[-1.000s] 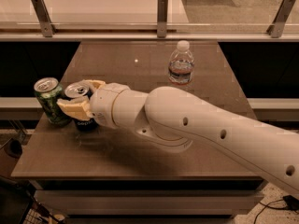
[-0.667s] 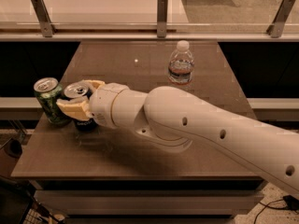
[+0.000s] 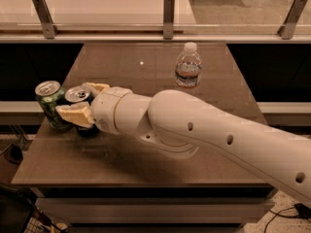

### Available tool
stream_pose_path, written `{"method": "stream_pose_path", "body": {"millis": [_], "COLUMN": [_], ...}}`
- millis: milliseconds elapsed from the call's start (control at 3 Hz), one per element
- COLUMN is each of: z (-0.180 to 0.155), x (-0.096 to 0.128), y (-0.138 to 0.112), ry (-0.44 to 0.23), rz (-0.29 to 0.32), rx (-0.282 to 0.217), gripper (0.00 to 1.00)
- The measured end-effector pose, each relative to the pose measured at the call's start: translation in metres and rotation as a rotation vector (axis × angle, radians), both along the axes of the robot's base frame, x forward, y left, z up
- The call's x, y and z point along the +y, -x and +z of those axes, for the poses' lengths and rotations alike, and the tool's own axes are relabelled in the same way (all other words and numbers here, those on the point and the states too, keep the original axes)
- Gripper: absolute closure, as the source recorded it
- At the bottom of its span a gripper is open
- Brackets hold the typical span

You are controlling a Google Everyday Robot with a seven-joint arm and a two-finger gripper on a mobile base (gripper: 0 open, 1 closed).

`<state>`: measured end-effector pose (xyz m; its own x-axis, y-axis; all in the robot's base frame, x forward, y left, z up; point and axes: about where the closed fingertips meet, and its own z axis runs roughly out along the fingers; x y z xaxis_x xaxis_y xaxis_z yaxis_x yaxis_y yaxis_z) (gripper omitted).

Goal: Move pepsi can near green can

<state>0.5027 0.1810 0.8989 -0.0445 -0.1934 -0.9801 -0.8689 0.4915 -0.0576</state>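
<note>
Only the gripper's opening has changed since a second ago, growing wider: the end effector [image 3: 74, 100] sits at the same spot near the bench's [image 3: 146, 159] left edge, and both cans stand where they stood. Its two yellowish fingers [image 3: 77, 114] stand open around the pepsi can [image 3: 77, 94], one on the near side and one on the far side, with the can's silver top showing between them and a bit of its dark body below the near finger. The green can [image 3: 49, 106] stands just to the left of the pepsi can, against the tip of the near finger; whether the two cans touch cannot be told. The white arm [image 3: 209, 130] runs off to the lower right across the bench. A clear water bottle [image 3: 188, 67] stands upright well apart, toward the far right.
</note>
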Motion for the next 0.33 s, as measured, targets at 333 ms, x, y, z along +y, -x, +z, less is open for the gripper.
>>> {"method": "stream_pose_path", "body": {"millis": [333], "z": [0.0009], "x": [0.0016], "y": [0.0011], "ry": [0.001], "rz": [0.003], "rx": [-0.002], "gripper": [0.00]}}
